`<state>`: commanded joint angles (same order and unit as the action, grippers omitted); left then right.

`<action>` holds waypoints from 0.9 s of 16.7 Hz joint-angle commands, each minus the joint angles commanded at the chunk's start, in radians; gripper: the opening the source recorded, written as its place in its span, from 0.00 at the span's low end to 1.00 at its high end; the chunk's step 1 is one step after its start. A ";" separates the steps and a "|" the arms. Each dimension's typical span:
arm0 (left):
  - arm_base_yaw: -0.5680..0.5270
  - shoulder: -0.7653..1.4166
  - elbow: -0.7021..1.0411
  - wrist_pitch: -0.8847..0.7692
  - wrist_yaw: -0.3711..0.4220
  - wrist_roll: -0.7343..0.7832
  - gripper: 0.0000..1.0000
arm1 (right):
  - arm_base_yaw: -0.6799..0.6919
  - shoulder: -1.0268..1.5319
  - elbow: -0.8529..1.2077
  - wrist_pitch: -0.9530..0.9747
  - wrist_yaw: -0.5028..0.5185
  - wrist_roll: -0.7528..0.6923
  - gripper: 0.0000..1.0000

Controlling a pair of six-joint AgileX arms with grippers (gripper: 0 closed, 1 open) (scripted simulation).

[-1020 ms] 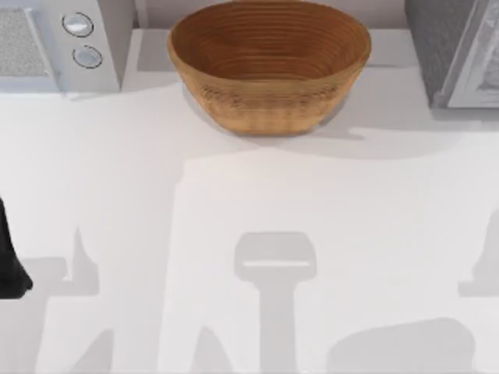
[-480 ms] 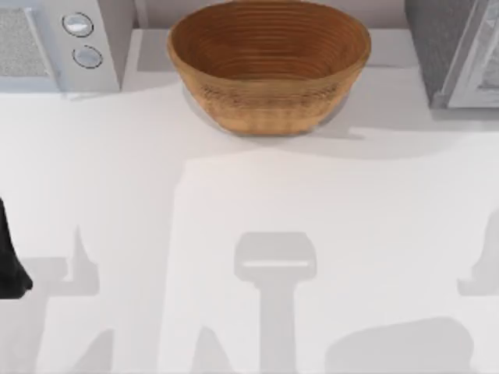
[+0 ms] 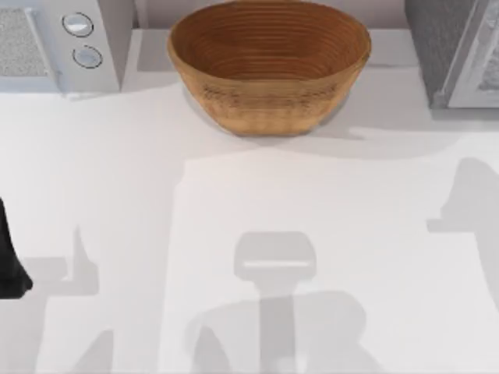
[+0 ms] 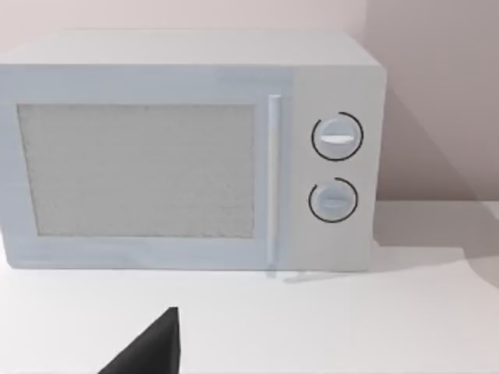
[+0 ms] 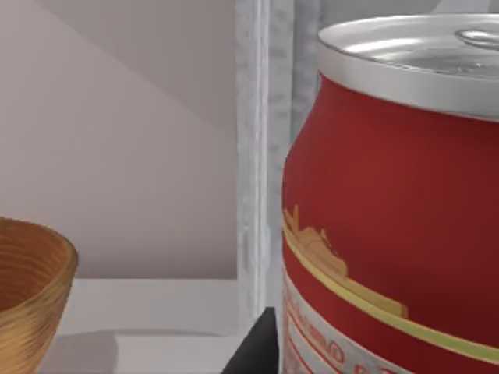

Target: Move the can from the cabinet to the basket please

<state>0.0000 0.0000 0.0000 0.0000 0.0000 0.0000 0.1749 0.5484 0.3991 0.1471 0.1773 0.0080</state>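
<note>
The can (image 5: pixel 390 226) is red with a silver top and stands upright, very close in the right wrist view. My right gripper (image 5: pixel 366 362) is shut on the can, with one dark fingertip (image 5: pixel 256 349) against its side. Behind the can rises the cabinet's pale frame (image 5: pixel 253 156). From above, the dark grey cabinet (image 3: pixel 437 47) stands at the back right with its door panel (image 3: pixel 479 62). The brown wicker basket (image 3: pixel 269 101) sits at the back centre with nothing in it, and its rim (image 5: pixel 31 257) also shows to one side of the can.
A white microwave (image 3: pixel 62 43) with two round knobs stands at the back left, facing my parked left gripper (image 4: pixel 148 351). That arm's dark body (image 3: pixel 9 265) sits at the table's left edge. Arm shadows lie across the white tabletop (image 3: pixel 257 195).
The right arm's shadows have shifted on the tabletop: the one at the right edge moved farther back, and the large one at the front moved left towards the centre. Basket and left arm are still.
</note>
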 joint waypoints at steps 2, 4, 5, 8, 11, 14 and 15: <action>0.000 0.000 0.000 0.000 0.000 0.000 1.00 | 0.058 0.184 0.135 0.049 0.060 0.002 0.00; 0.000 0.000 0.000 0.000 0.000 0.000 1.00 | 0.118 0.378 0.276 0.099 0.123 0.005 0.00; 0.000 0.000 0.000 0.000 0.000 0.000 1.00 | 0.149 0.475 0.347 0.125 0.154 0.006 0.00; 0.000 0.000 0.000 0.000 0.000 0.000 1.00 | 0.239 0.763 0.557 0.200 0.247 0.010 0.00; 0.000 0.000 0.000 0.000 0.000 0.000 1.00 | 0.323 1.030 0.754 0.271 0.334 0.014 0.00; 0.000 0.000 0.000 0.000 0.000 0.000 1.00 | 0.396 1.262 0.924 0.333 0.409 0.017 0.00; 0.000 0.000 0.000 0.000 0.000 0.000 1.00 | 0.418 1.330 0.974 0.351 0.431 0.017 0.00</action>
<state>0.0000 0.0000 0.0000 0.0000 0.0000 0.0000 0.5924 1.8780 1.3730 0.4980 0.6080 0.0255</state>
